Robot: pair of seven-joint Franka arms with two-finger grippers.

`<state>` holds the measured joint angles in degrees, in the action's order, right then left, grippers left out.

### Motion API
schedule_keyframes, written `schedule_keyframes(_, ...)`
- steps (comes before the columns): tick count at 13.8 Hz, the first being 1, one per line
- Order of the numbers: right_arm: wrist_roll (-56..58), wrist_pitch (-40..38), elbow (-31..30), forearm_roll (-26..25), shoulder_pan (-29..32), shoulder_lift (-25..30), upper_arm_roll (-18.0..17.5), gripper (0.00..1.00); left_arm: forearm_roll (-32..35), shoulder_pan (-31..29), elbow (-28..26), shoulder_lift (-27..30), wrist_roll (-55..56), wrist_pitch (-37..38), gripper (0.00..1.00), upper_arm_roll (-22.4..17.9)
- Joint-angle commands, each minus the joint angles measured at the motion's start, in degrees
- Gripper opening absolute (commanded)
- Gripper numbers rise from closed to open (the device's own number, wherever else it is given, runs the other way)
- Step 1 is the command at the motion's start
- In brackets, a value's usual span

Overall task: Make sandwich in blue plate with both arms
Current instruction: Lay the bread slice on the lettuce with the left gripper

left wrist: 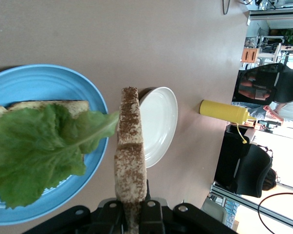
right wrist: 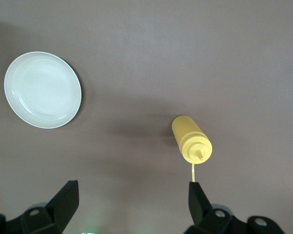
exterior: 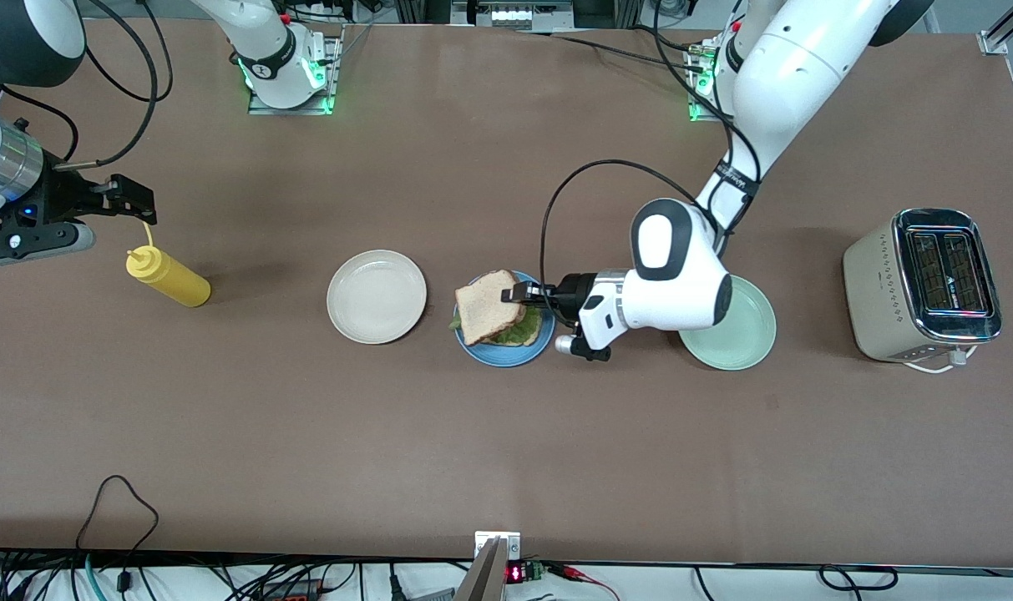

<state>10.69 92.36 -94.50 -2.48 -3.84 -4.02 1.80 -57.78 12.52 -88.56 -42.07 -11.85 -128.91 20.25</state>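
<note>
Left claw (exterior: 519,293) pinching bread slice (exterior: 487,305) edge (over blue plate (exterior: 506,356)).

You saw glossy white arms (exterior: 794,75) with rounded joints, black bands, looping black cables (exterior: 585,179), black grippers.

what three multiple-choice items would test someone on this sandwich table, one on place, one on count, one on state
1. The square light-brown bread slice in the left gripper is over:
A. round bright blue plate
B. chrome toaster
C. mint-green plate

2. Round plates on the table:
A. two
B. three
C. four

3. The right gripper, over the yellow squeeze bottle, is:
A. shut on the bottle
B. shut, empty
C. open

Answers: 1 A, the slice hangs over lettuce on blue; 2 B, cream, blue, mint; 3 C, fingers spread apart, holding nothing.
</note>
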Motion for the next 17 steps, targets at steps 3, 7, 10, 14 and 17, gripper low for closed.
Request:
schedule_keyframes(3, -2.4, -1.0, -0.2, 2.8, 0.2, 0.2, -0.1, 1.0, -2.0, -0.1, 1.5, -4.7, -6.4, -0.6, 0.02, -0.8)
schedule_keyframes(7, -2.3, -0.7, -0.3, 2.8, 1.3, 0.1, -0.1, 1.0, -1.9, -0.2, 1.6, -6.3, -6.9, -3.5, 0.4, -0.8)
schedule_keyframes(10, -2.3, -0.8, -0.3, 2.8, 1.6, -0.1, -0.1, 1.0, -1.6, -0.6, 1.6, -6.3, -7.1, -3.5, 1.0, -0.8)
schedule_keyframes(14, -2.3, -0.5, -0.3, 3.0, 1.8, -0.2, -0.1, 1.0, -1.3, -0.7, 1.6, -5.7, -7.2, -3.7, 1.0, -2.1)
schedule_keyframes(17, -2.3, -0.6, -0.3, 3.0, 1.8, -0.3, -0.1, 1.0, -1.3, -0.5, 0.9, -4.0, -7.0, -3.7, 1.0, -2.1)
